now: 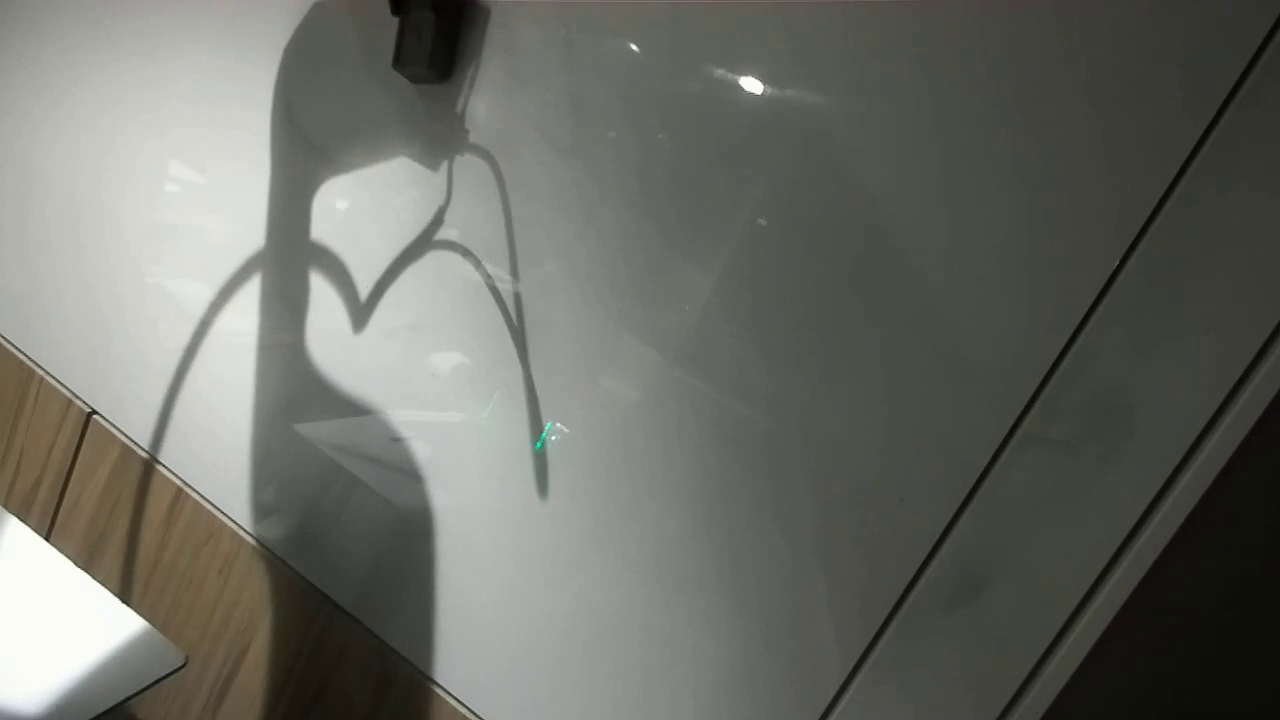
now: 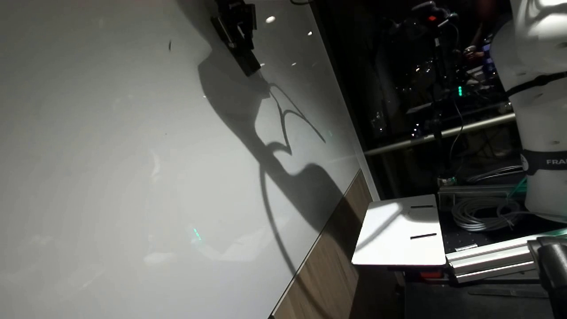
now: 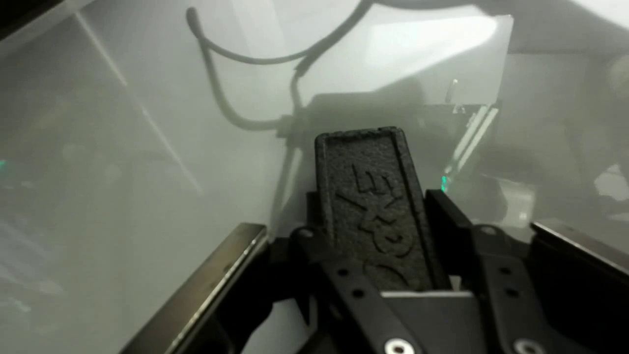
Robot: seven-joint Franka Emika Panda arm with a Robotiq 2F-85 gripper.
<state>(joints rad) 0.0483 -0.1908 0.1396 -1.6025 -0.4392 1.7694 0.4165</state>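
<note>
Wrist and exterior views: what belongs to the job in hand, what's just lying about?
Likely in the job:
hand
dark block with lettering, gripped by it
glossy white surface, behind the block in the wrist view

Apparently just about, in an exterior view:
coiled cable
white panel with black slots
metal rail

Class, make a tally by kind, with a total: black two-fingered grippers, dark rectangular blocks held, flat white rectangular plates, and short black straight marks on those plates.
Black two-fingered gripper: 1
Dark textured rectangular block, held: 1
Flat white rectangular plate: 1
Short black straight marks on that plate: 2
Total: 5
</note>
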